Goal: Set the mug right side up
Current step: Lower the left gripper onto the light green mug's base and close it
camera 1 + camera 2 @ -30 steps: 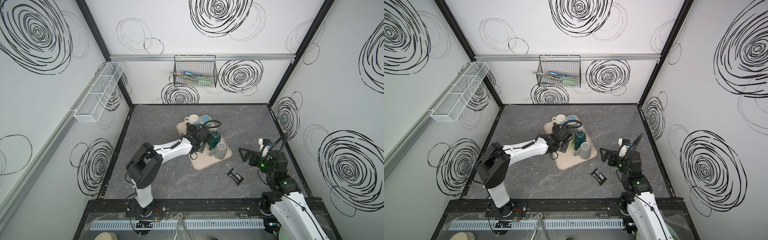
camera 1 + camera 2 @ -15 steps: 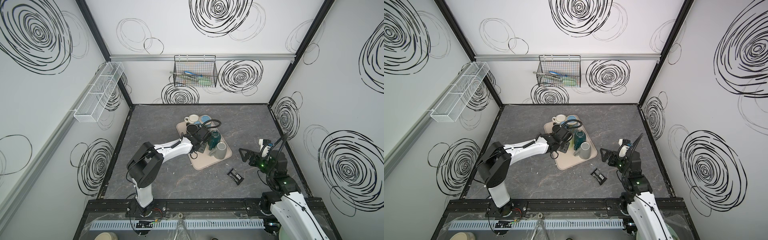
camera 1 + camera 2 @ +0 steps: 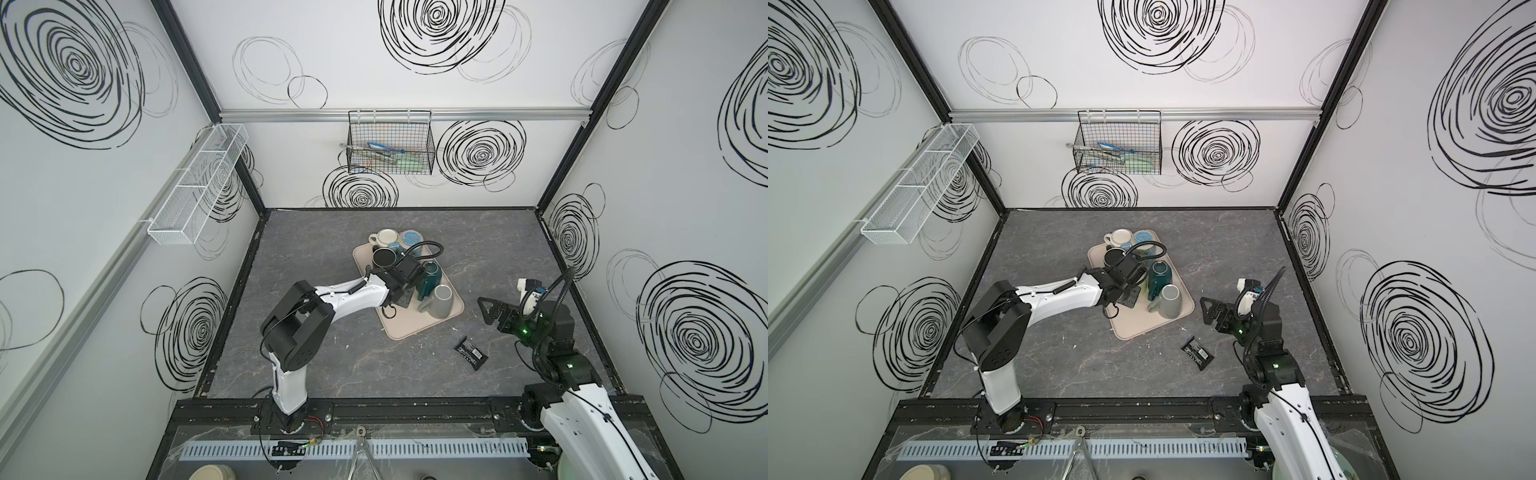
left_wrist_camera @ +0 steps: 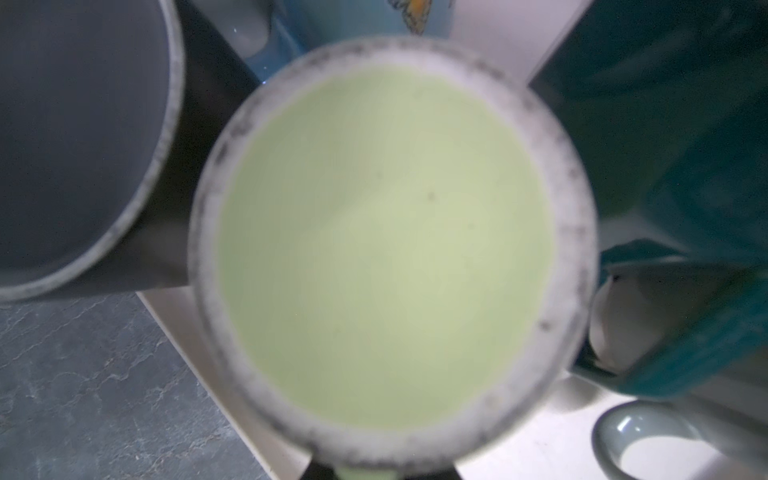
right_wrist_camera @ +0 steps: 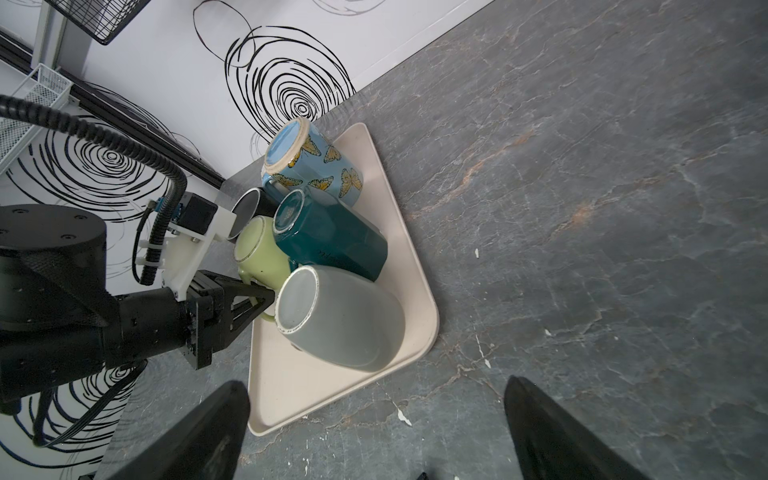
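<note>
**A:** What lies nearest the front?

**B:** A black packet (image 3: 470, 352), flat on the grey table (image 3: 332, 365), just in front of the tray's right corner.

**A:** And the right gripper (image 3: 492, 311)?

**B:** It hovers above bare table to the right of the tray, jaws spread wide with nothing between them.

**A:** The tray itself?

**B:** It is a beige tray (image 3: 409, 328) crowded with mugs. Nearest stands the grey mug (image 5: 345, 320), bottom up.

**A:** Where is the left gripper (image 5: 265, 297)?

**B:** It is over the tray's left side. The right wrist view shows it clenched on the handle of the green mug (image 5: 259, 253).

**A:** How does that mug sit?

**B:** It sits bottom up near the tray's middle. The grey mug is just in front, the teal mug (image 5: 332, 241) is pressed against its right, and the black mug (image 3: 383, 257) is behind it. The grey mug hides its rim, so I cannot tell whether it rests on the tray. In the left wrist view its pale base with a white ring fills the frame, blurred.

**A:** Farther back?

**B:** The teal mug is bottom up and the black mug stands mouth up. Behind them the butterfly mug (image 5: 309, 162) is bottom up. The cream mug (image 3: 385, 237) sits at the tray's far corner.

**A:** And the walls?

**B:** A white mesh shelf (image 3: 199, 183) hangs on the left wall. A black wire basket (image 3: 390, 151) holding utensils hangs on the back wall.
</note>
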Controlling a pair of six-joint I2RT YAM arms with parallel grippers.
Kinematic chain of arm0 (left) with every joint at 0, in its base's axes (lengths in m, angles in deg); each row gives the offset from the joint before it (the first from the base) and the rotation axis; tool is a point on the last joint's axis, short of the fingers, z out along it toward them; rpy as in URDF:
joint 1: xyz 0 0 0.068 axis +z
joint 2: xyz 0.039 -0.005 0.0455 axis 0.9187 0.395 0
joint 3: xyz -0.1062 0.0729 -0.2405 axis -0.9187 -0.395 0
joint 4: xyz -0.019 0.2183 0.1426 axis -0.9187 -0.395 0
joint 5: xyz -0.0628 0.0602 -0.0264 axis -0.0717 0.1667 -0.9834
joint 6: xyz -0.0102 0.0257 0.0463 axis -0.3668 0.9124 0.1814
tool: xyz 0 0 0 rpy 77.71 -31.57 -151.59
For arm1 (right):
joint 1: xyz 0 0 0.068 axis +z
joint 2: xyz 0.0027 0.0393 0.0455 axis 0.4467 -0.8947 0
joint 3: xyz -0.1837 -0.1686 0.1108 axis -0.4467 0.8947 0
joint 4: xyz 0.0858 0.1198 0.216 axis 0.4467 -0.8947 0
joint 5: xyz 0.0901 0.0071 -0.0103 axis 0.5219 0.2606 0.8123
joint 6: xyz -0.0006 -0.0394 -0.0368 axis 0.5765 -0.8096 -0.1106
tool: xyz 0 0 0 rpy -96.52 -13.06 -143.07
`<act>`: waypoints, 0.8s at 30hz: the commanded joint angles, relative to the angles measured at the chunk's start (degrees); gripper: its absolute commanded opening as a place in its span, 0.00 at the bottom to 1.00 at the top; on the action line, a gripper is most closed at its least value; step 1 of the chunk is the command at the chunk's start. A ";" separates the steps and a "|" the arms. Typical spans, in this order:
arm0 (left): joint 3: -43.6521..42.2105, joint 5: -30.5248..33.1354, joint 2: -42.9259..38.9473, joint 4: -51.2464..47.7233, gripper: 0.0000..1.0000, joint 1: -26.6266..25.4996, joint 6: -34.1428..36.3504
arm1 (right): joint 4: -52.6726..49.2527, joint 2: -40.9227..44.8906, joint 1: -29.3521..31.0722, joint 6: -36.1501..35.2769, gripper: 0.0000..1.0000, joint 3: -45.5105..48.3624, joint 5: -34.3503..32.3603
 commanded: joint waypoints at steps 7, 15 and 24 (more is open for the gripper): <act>1.58 0.19 0.68 -0.50 0.12 0.09 0.66 | -0.13 0.35 0.29 0.53 1.00 0.22 -0.76; 1.25 1.53 0.46 -0.80 0.09 0.04 2.55 | 0.00 0.17 0.23 0.70 1.00 0.38 -0.95; 0.72 0.64 0.08 0.07 0.09 -0.01 3.49 | 0.74 -0.90 0.20 0.45 1.00 0.33 -0.41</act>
